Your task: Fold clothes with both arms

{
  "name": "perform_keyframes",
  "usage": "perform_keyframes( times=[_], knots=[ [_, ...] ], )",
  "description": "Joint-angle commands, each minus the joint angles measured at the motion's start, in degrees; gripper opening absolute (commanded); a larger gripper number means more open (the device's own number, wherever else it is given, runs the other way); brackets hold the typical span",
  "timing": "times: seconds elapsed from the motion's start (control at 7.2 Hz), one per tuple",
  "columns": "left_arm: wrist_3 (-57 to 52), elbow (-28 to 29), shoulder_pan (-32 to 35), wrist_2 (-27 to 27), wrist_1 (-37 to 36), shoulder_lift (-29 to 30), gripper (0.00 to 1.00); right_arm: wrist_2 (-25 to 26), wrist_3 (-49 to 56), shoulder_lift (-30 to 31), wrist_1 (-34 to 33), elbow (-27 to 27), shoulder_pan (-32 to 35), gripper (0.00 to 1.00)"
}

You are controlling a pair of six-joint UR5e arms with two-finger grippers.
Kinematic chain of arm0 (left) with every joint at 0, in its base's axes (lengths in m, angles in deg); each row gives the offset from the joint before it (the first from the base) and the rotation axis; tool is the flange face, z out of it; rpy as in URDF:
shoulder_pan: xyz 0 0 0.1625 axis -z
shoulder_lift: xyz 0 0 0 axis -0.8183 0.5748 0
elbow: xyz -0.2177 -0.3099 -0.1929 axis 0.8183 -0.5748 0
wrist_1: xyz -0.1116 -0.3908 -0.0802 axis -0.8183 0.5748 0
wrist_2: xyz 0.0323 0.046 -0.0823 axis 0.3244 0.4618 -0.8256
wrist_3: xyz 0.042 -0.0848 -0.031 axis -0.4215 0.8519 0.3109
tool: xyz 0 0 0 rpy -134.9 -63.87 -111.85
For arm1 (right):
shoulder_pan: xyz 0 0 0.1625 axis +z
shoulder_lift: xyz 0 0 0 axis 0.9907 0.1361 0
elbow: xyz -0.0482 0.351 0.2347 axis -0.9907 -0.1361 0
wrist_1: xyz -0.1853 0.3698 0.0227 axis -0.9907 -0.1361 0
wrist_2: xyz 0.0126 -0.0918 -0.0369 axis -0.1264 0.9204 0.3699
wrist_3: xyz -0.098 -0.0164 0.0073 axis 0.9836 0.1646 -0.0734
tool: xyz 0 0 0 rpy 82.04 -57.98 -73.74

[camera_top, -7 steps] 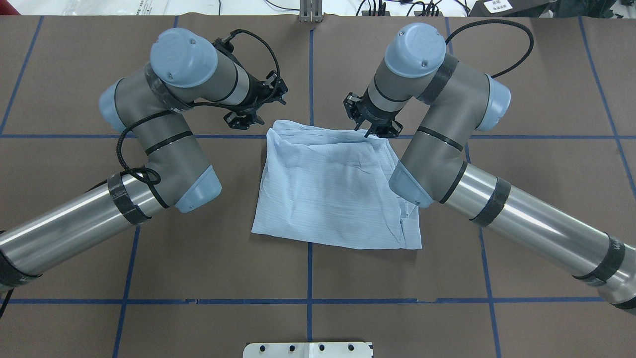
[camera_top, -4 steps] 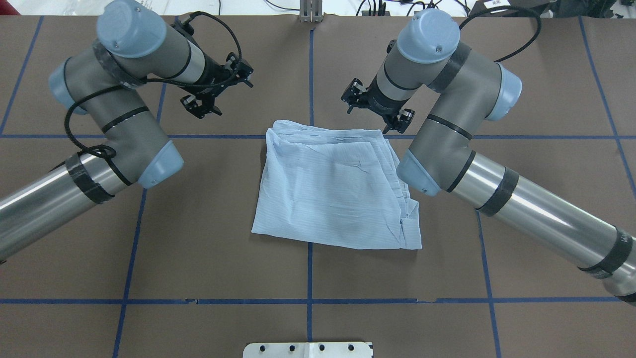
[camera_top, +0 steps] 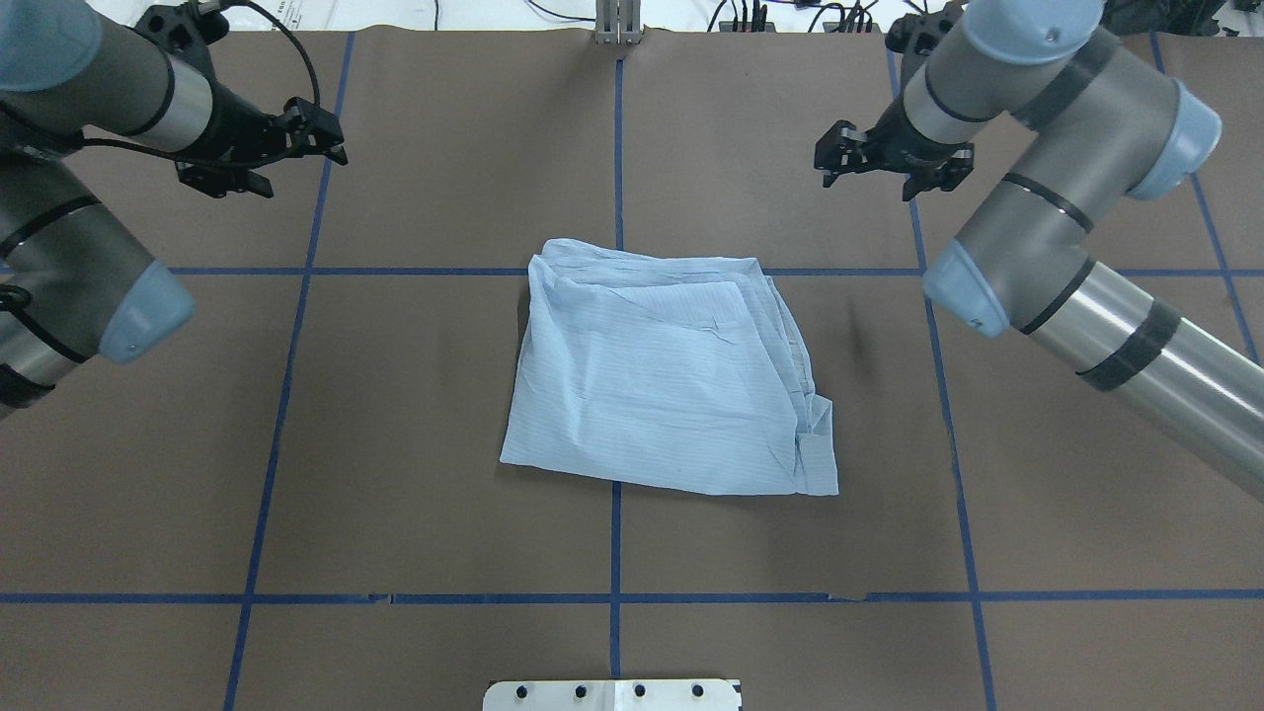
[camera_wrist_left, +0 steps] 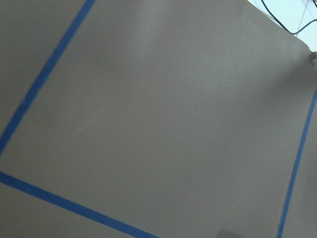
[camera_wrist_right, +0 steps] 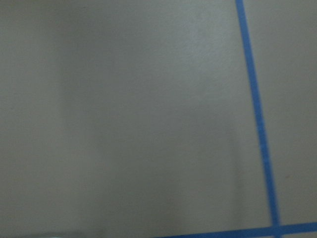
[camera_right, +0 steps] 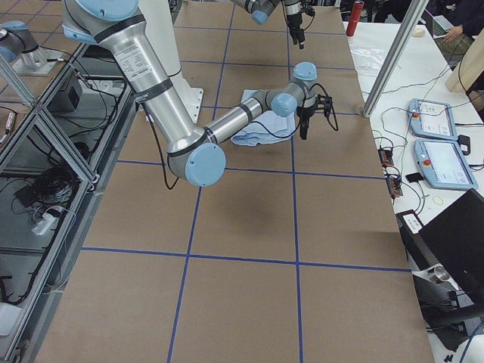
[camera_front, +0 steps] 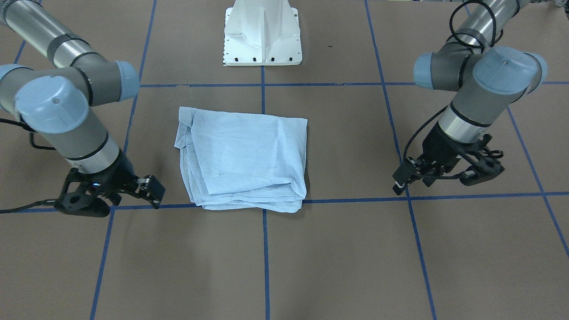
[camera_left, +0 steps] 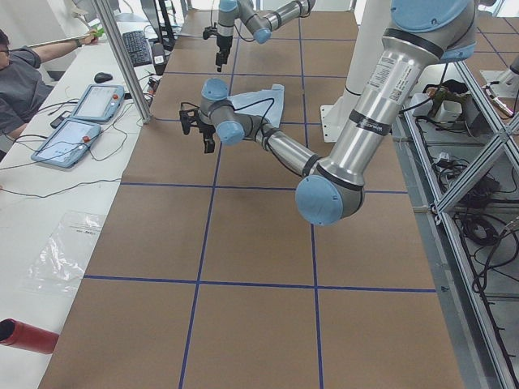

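Pale blue striped shirt [camera_top: 671, 380], folded into a rough rectangle, lies flat at the middle of a brown counter [camera_top: 444, 444] marked into squares by blue tape lines [camera_top: 296, 270]. The shirt straddles the central lengthwise line, and its far edge runs along a crosswise line. Stacked fabric edges show along the side toward the robot's right, with a narrow band of cloth turned up at the near right corner. Nothing touches the shirt.

Two grey-silver robot arms with light blue joint caps reach in from either side. The left hand [camera_top: 286, 163] hangs over the far left part of the counter, well apart from the shirt; its black fingers are spread and it grips nothing. The right hand [camera_top: 882, 173] hangs over the far right part, also well apart from the shirt, fingers likewise spread and empty.

From across the counter, the shirt [camera_front: 242, 160] sits between the two hands, with the left hand [camera_front: 444, 175] on that view's right and the right hand [camera_front: 116, 195] on its left. A white pedestal base [camera_front: 263, 33] stands behind the shirt.

Both wrist cameras show bare brown surface crossed by blue tape; the left one also shows a white area with a black cable past the counter's edge. In the side view from the robot's left, a person [camera_left: 20, 77] sits at a white bench beside the counter.
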Motion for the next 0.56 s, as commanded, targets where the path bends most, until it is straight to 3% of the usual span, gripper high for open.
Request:
perform_keyframes(
  times=[0.0,0.42],
  knots=[
    [-16.7,-5.0,5.2,-0.7,-3.7,-7.6,0.99,-3.7,20.0,8.4,-1.9,1.4,8.5,1.00],
    [-43.2,-7.6,15.5,-8.6,-3.7,-19.5,0.99,-13.9,43.4,18.8,-2.1,1.4,21.2,1.00]
  ],
)
